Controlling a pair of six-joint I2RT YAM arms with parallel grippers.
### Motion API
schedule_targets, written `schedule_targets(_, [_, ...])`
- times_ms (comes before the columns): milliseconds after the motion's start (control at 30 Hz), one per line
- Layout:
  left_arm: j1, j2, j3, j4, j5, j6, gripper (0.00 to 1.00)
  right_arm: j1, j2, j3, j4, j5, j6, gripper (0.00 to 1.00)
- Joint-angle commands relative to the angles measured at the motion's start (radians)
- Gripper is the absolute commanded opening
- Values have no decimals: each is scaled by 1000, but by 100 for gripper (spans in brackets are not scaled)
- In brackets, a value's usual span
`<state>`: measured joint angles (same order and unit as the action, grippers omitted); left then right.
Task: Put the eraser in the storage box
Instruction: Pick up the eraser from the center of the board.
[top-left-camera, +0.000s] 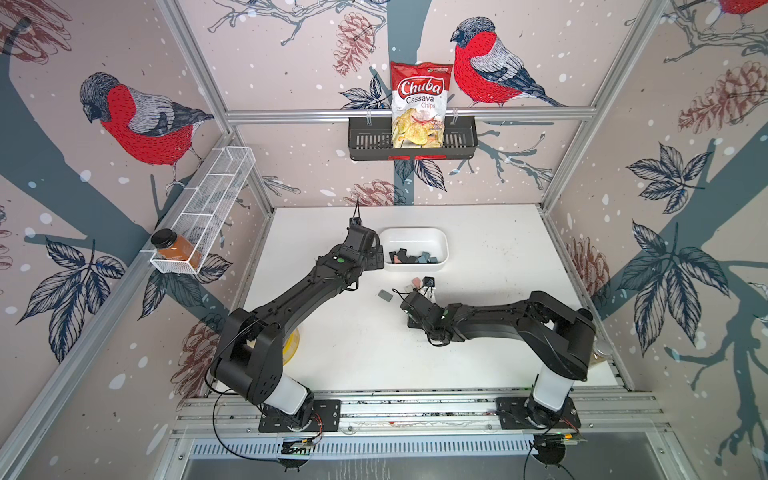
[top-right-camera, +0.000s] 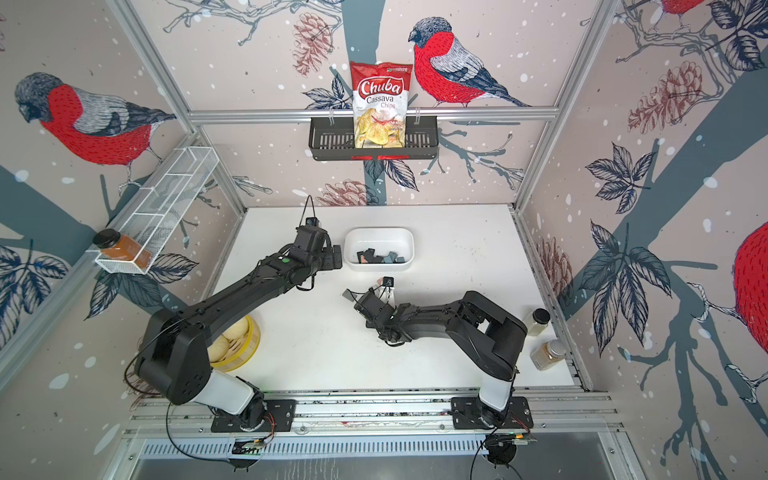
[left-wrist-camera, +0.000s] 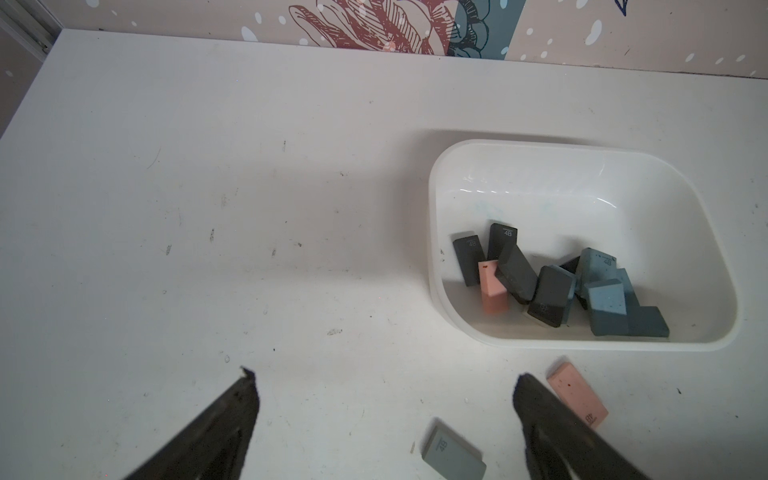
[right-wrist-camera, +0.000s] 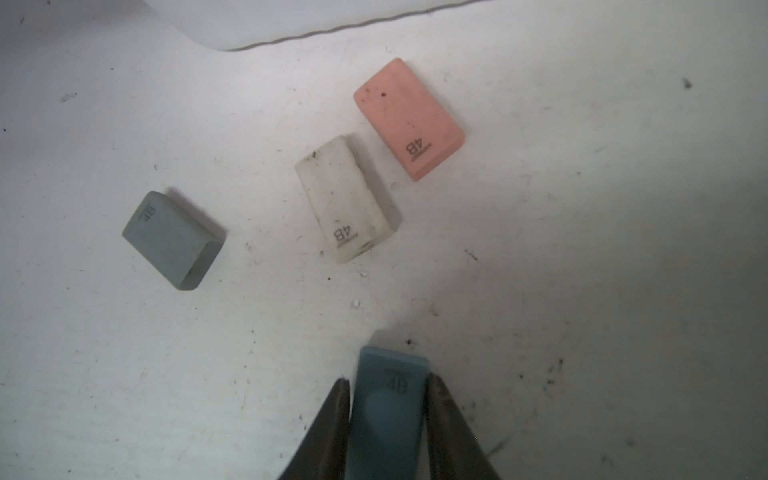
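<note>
my right gripper (right-wrist-camera: 388, 378) was closed narrow on the blue eraser (right-wrist-camera: 386, 419), one finger pressed to each long side. whether it had left the table (right-wrist-camera: 582, 208) i could not tell. it sat outside the box (top-left-camera: 415, 239), about a box's depth out from the box's near wall. between it and the box lay a pink eraser (right-wrist-camera: 409, 118) nearest the box, a white eraser (right-wrist-camera: 345, 199) beside that, and a grey eraser (right-wrist-camera: 174, 241) farthest from the box. inside the box was a heap of erasers (left-wrist-camera: 557, 286), dark, blue and pink. my left gripper (left-wrist-camera: 386, 375) hung wide open and empty, just off the box's left end.
</note>
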<state>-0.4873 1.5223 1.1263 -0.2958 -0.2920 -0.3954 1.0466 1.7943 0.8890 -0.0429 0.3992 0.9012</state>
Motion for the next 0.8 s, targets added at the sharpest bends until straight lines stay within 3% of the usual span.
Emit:
schedule_targets(0, [1, 0, 9, 16, -5, -8, 96, 9, 23, -3, -124, -43, -2, 33])
schedule_targets(233, [2, 1, 9, 16, -5, -8, 96, 18, 36, 10, -148, -27, -3, 33])
schedule_targets(333, [2, -1, 9, 16, -4, -9, 96, 21, 33, 12, -156, -19, -6, 25])
schedule_targets(767, [3, -5, 10, 17, -1, -11, 96, 12, -7, 38, -180, -3, -27, 25])
